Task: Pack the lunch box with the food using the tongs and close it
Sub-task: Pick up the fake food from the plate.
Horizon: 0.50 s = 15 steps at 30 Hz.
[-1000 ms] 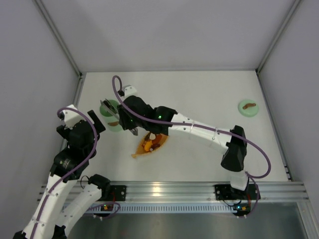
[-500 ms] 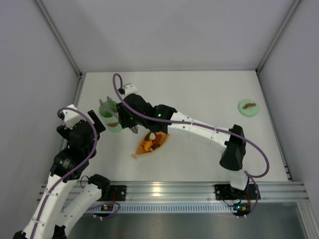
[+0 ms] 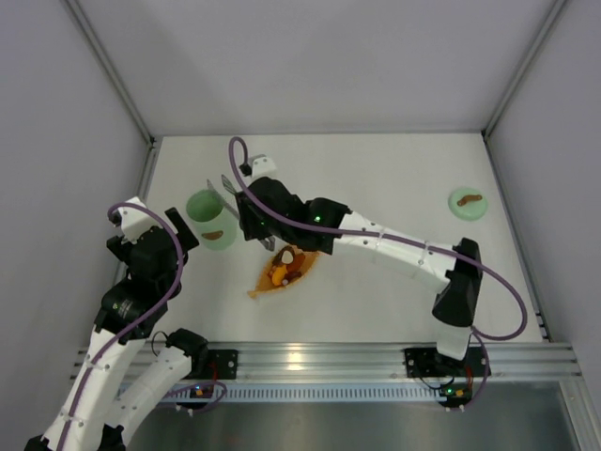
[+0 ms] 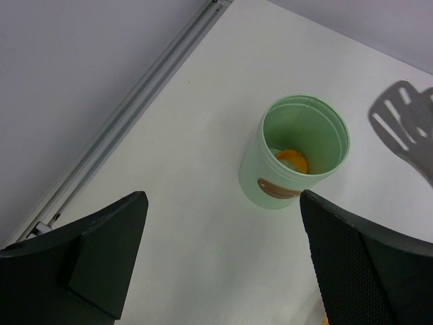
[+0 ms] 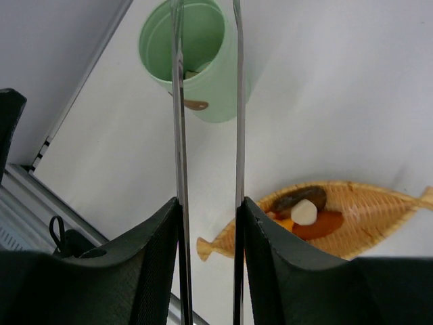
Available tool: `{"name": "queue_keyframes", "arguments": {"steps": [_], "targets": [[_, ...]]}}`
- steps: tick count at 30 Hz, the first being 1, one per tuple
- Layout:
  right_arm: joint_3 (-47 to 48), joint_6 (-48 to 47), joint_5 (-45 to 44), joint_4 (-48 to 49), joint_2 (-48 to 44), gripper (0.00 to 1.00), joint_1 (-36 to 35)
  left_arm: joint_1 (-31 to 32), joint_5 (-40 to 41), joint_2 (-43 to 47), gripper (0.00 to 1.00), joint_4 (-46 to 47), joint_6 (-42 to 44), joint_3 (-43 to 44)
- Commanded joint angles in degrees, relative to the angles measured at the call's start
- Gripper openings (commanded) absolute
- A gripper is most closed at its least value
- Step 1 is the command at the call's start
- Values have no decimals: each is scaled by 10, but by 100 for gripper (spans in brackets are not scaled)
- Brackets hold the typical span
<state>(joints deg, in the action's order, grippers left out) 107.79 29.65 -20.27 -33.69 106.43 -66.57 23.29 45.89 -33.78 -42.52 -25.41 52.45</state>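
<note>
Tongs (image 5: pixel 238 101) newly beside lunch box (image 4: pixel 252 175), tips far-left, in right jaws; left jaws apart

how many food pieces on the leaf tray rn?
At least 4: dark piece, white piece, reddish-brown piece and orange piece, bunched together on the tray; more may hide underneath.

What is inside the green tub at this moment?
One orange food piece lies on the bottom of the tub. The near wall covers part of the floor, so more cannot be ruled out.
</note>
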Motion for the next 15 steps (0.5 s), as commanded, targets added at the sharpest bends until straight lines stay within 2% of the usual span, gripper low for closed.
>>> {"name": "queue_keyframes", "arguments": {"steps": [1,9,15], "targets": [[-61,15,-52,-14,-123,40,7,-1,3,1,99,9,4,-2],[-301,82,-86,-57,-296,40,-4,-1,0,3,99,10,5,-2],[-419,130,-72,-46,-340,41,-18,-1,0,3,99,9,5,-2]]}}
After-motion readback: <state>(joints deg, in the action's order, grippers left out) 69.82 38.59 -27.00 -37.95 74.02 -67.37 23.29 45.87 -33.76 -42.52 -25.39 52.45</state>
